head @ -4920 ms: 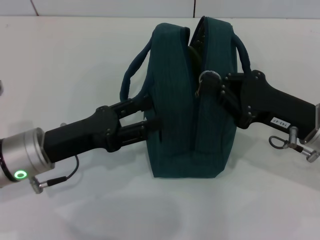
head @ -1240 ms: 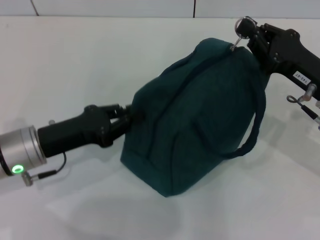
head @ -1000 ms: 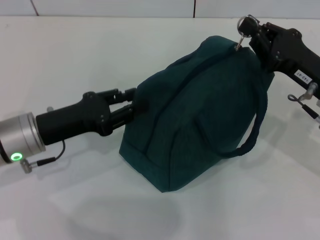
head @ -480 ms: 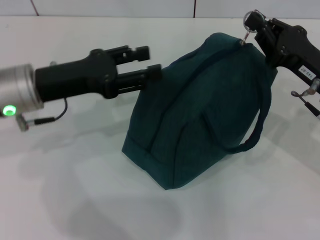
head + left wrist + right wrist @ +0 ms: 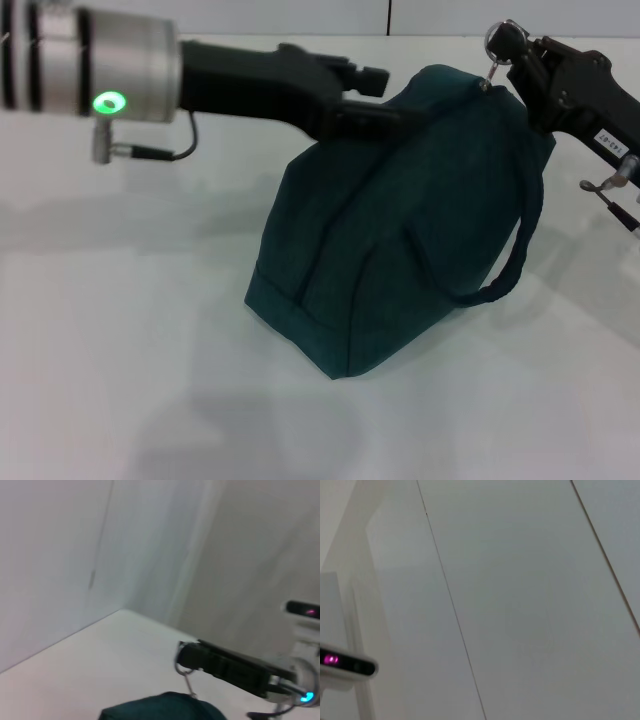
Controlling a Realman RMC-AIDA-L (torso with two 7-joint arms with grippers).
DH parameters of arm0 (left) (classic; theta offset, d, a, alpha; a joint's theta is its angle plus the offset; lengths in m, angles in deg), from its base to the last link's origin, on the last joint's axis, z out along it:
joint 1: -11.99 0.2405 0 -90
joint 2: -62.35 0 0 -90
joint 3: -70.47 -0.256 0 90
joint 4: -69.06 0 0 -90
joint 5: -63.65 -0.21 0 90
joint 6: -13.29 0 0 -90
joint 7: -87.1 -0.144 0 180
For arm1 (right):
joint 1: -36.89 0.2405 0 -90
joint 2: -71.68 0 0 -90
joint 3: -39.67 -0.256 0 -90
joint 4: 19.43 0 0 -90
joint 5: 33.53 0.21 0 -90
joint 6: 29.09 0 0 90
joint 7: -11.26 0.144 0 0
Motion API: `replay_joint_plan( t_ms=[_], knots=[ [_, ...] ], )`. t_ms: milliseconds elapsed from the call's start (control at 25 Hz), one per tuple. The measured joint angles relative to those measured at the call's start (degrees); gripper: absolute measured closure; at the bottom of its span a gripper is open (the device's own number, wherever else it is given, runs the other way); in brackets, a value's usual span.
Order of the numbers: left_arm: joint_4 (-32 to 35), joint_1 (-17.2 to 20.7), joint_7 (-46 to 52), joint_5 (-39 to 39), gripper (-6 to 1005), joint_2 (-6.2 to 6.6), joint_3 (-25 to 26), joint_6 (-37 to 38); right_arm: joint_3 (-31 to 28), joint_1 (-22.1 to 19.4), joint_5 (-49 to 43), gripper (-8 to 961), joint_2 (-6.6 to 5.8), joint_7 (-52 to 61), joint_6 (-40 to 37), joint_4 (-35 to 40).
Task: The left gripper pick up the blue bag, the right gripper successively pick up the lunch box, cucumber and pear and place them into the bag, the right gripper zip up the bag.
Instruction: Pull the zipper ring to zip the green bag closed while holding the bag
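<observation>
The blue bag [image 5: 400, 230] stands zipped shut and leaning on the white table; its top also shows in the left wrist view [image 5: 165, 707]. My right gripper [image 5: 507, 48] is at the bag's upper right corner, shut on the metal ring zip pull [image 5: 497, 42]; the left wrist view shows this gripper [image 5: 192, 657] and the zip pull [image 5: 185, 671] too. My left gripper [image 5: 392, 100] is open and empty, raised beside the bag's upper left edge. One loop handle [image 5: 520, 250] hangs down the bag's side. The lunch box, cucumber and pear are out of view.
The white table [image 5: 150, 330] runs to a pale wall at the back. The right wrist view shows only wall panels and a small device with a pink light [image 5: 345, 662].
My left gripper has left the bag's side, risen and moved right to the bag's top. The bag has tipped over into a lean. The right gripper stays on the zip pull.
</observation>
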State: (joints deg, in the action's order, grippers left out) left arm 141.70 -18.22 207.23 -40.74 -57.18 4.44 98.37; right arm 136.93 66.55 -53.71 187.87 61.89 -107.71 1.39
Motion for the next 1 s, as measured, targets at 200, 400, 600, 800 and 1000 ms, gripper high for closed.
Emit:
replay_joint_plan(
  t_ms=[200, 400, 600, 800, 1000],
  knots=[
    [3.21, -2.45, 7.67, -5.90, 342, 0.00, -4.95, -2.92, 0.09, 0.11, -0.01, 944, 0.00, 0.00, 0.23, 0.01],
    [3.70, -3.44, 9.77, -7.63, 361, 0.00, -7.58, -3.42, -0.11, 0.13, -0.03, 944, 0.00, -0.01, 0.26, 0.02],
    [3.61, -4.09, 11.68, -10.54, 379, 0.00, -7.70, -4.15, -0.15, 0.20, -0.03, 944, 0.00, -0.09, 0.42, 0.01],
    [3.56, -3.74, 10.41, -10.73, 398, 0.00, -7.58, -4.70, -0.14, 0.24, -0.03, 944, 0.00, -0.09, 0.51, 0.02],
    [3.44, -3.94, 10.19, -10.91, 602, 0.05, -7.58, -4.88, -0.14, 0.23, -0.03, 944, 0.00, -0.03, 0.56, 0.02]
  ],
)
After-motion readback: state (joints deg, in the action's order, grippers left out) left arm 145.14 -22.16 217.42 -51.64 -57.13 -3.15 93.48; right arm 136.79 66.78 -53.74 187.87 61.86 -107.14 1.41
